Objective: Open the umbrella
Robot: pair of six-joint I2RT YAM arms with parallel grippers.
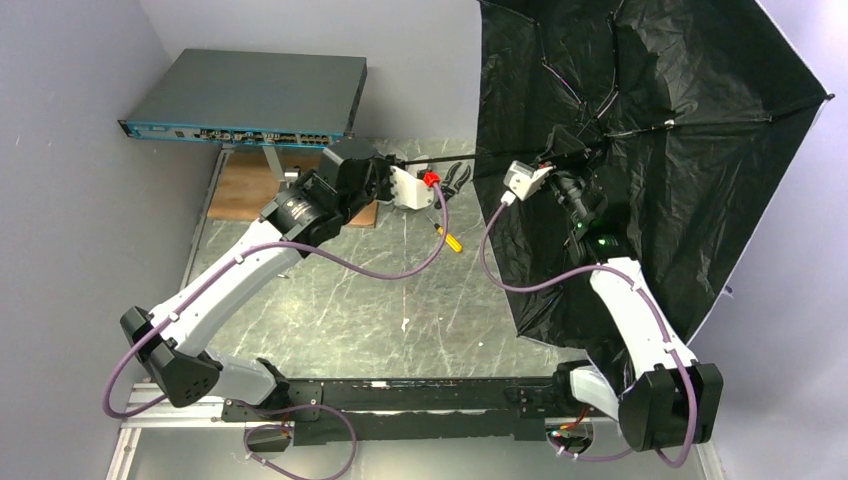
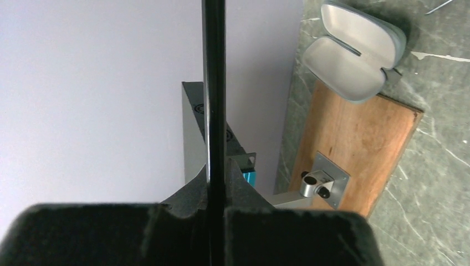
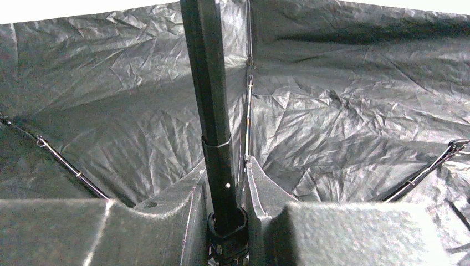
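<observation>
Umbrella (image 1: 650, 130) is open, canopy spread on its side at 1-2 o'clock in the top view. The black lining faces the arms and a pale edge shows along the rim. It is off the table (image 1: 350, 300). Thin black shaft (image 1: 470, 155) runs level from the canopy hub toward 9 o'clock.

Right gripper (image 1: 562, 155) is at the hub end. In the right wrist view its fingers (image 3: 166, 221) sit closed on either side of the shaft (image 3: 210, 83) at the collar, lining and ribs (image 3: 66, 160) behind. Left gripper (image 1: 372, 170) is at the 9 o'clock end of the shaft. In the left wrist view the left gripper (image 2: 215, 208) is clamped on the shaft (image 2: 214, 83), pads tight on both sides.

Yellow-handled screwdriver (image 1: 448, 238) lies on the table at 6 o'clock of the shaft. Network switch (image 1: 245, 95) at 10-11 o'clock, raised. Wooden board (image 2: 360, 149) on the table beneath it. Pale grey-green case (image 2: 354, 50) lies open, partly on the board's right edge.
</observation>
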